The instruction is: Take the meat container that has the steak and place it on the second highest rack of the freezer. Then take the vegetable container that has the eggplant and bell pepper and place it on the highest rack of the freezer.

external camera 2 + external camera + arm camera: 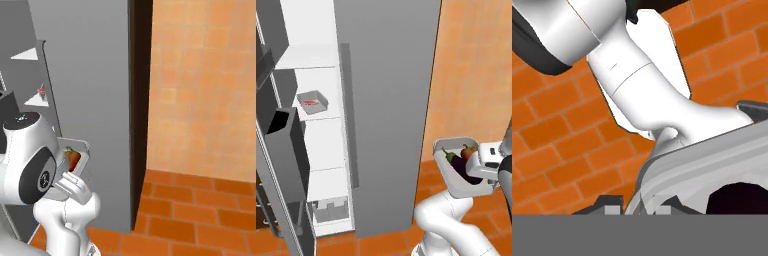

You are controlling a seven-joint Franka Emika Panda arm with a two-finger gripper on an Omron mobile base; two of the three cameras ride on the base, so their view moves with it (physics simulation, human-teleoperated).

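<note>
Grey plastic catches our eye first: the vegetable container (456, 172) sits at about four o'clock in the left base view, tipped so its open side faces us, with the dark eggplant (462, 165) lying across it and the orange-red bell pepper (469, 151) just beside it toward one o'clock. We see the gripper (482, 167) clamped on the container's rim at its three o'clock edge, carrying it clear of the floor beside the closed grey door of the freezer (387, 100). In the hand view the fingertips (611, 205) pinch the grey rim at six o'clock, with the orange tiled floor (557, 130) behind. At nine o'clock in the left base view the white interior stands open; the meat container (312, 102) rests on the second highest rack (323, 114), and the red steak (310, 103) lies inside it. From the right base view we glimpse the pepper at eight o'clock, beside the arm.
</note>
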